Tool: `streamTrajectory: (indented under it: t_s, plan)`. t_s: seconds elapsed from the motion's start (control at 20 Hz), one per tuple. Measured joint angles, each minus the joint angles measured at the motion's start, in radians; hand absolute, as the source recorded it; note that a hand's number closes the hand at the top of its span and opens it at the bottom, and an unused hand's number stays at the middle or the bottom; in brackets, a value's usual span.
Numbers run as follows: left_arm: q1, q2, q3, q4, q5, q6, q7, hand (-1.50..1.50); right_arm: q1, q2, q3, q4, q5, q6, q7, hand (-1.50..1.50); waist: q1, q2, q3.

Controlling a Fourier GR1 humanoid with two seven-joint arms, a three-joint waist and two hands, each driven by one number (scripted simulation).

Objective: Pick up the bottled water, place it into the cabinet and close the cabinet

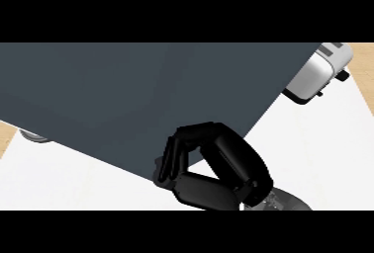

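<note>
You see the cabinet [146, 94] first: its dark slate-grey top and door panel fill most of the view, running from the far left across to a slanted edge at the right. Its near edge runs diagonally down to the middle. Under it lies the white counter [321, 148], bare at the right and at the near left. At the far right a white and silver toaster [318, 76] stands on the counter, partly cut off by the cabinet's edge. At the left a small rounded grey thing [33, 136] pokes out from under the cabinet; you cannot tell what it is. Your right hand [219, 168] is near the middle, black, its fingers [175, 153] curled against the cabinet's near edge, closed but holding nothing. The bottled water is not visible to you, and the left hand does not show.
</note>
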Motion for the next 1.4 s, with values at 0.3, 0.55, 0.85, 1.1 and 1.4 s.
streamTrajectory:
  t_s: [0.3, 0.55, 0.85, 1.1, 1.4]
  plan:
    - [0.048, -0.02, 0.078, -0.006, 0.058, -0.074, 0.014, -1.5, -0.167, -0.001, -0.183, 0.19, -0.122, 0.078, -0.024, 1.5, -0.002, 0.0, -0.001]
    - [0.075, -0.055, 0.135, 0.001, 0.085, -0.132, 0.031, -1.5, -0.244, -0.014, -0.264, 0.338, -0.162, 0.173, -0.066, 1.5, -0.007, -0.006, 0.0]
    - [0.061, -0.073, 0.173, 0.034, 0.107, -0.178, 0.059, -1.5, -0.294, -0.03, -0.29, 0.442, -0.2, 0.307, -0.1, 1.5, -0.015, -0.022, 0.007]
    - [0.053, -0.059, 0.212, 0.035, 0.152, -0.196, 0.092, -1.5, -0.324, -0.035, -0.297, 0.486, -0.214, 0.36, -0.092, 1.5, -0.021, -0.027, 0.014]
    - [0.062, -0.057, 0.226, 0.013, 0.185, -0.209, 0.129, -1.5, -0.341, -0.028, -0.302, 0.519, -0.237, 0.386, -0.111, 1.5, -0.019, -0.032, 0.023]
